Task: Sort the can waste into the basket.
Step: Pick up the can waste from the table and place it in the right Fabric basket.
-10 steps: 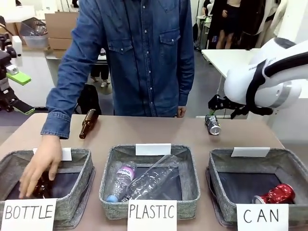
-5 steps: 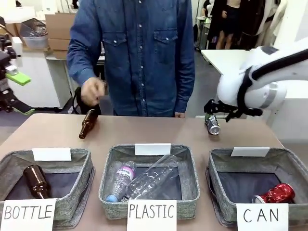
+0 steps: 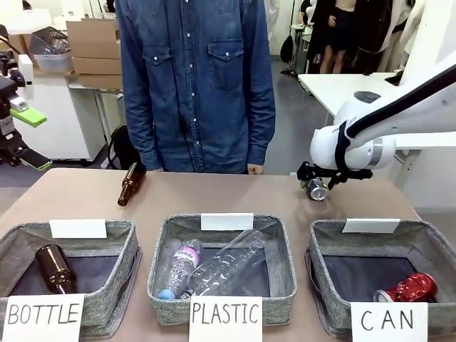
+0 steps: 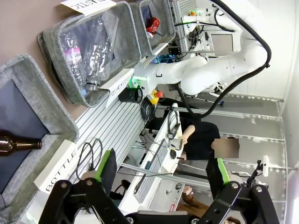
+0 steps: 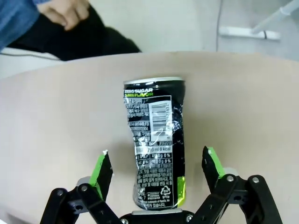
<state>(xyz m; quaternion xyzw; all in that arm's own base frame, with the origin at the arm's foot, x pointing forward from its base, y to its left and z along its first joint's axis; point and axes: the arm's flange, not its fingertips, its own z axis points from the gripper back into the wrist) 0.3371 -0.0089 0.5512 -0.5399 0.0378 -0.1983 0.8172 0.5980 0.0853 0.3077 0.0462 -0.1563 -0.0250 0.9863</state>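
The black can (image 5: 156,144) lies dented on its side on the bench (image 3: 214,196), beyond the basket (image 3: 427,246) marked "CAN", where the red can (image 3: 407,287) already rests. The right end effector (image 5: 156,170) straddles it with both pads apart and not touching (open, apparently set to close across the can's width). The left end effector (image 4: 161,175) hangs open off to the side, empty.

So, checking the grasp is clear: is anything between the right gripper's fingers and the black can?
No. In the right wrist view the black can lies between the open right gripper fingers, with bare table either side.
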